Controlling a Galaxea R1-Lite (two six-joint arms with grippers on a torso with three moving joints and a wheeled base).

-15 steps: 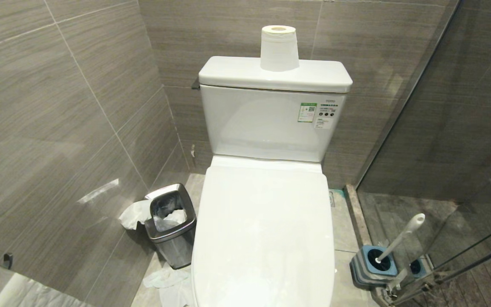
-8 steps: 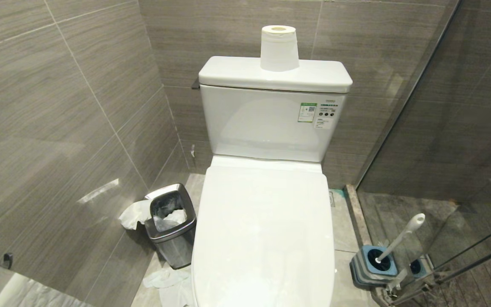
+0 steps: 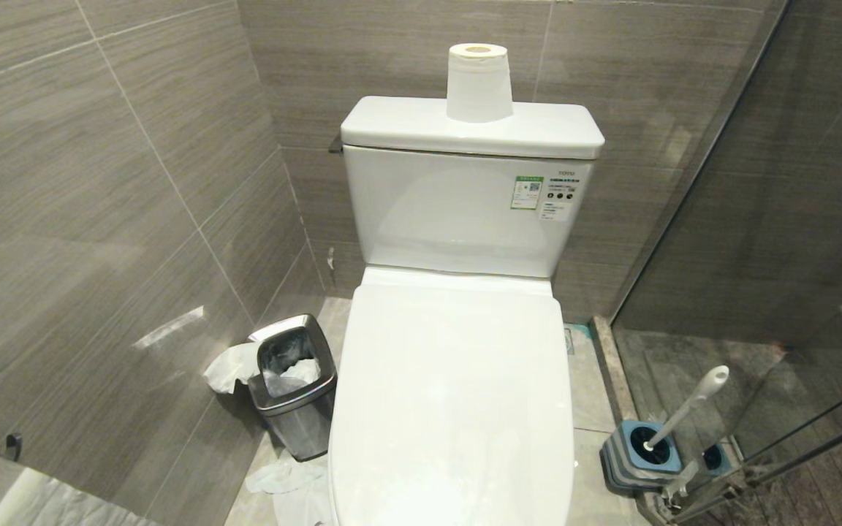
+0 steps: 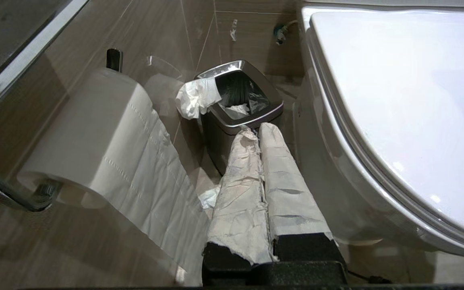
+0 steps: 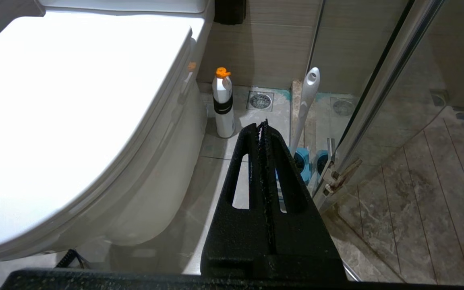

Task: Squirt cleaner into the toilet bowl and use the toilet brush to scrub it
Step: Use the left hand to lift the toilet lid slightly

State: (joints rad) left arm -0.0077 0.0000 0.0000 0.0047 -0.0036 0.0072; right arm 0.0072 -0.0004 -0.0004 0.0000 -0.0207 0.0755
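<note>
Beside the toilet, low on either flank: both arms hanging parked, outside the head view.
Left gripper: fingers wrapped in white paper, pressed together, gripping nothing, pointing toward the steel bin.
Right gripper: black fingers closed tip to tip, carrying nothing, pointing at the floor between toilet and glass door.
Toilet bowl: sitting under a lowered white lid, so no porcelain interior showing, no cleaner visible inside.
Toilet brush: standing tilted in its blue-grey holder on the robot's right, handle leaning toward the glass, bristle head hidden in the holder.
Bottle: white with an orange cap, standing upright on the floor just beside the toilet base, showing only in the right wrist view; probably holding the cleaner, though not certain.
Progress: judging nothing begun yet; lid needing lifting first.
Risk, lid: squirting with it down meaning cleaner pooling on top; slipping off the smooth edge likely with closed fingers.
Risk, bottle: tipping over if nudged from the side, being narrow and tall.
Risk, brush: handle knocking the glass or dragging the holder along while being pulled out.
Around: paper roll sitting on the tank; wall roll trailing sheets; tissue lying on the tiles; floor drain behind the bottle.
In the way: bin crowding the left side, glass crowding the right.
</note>
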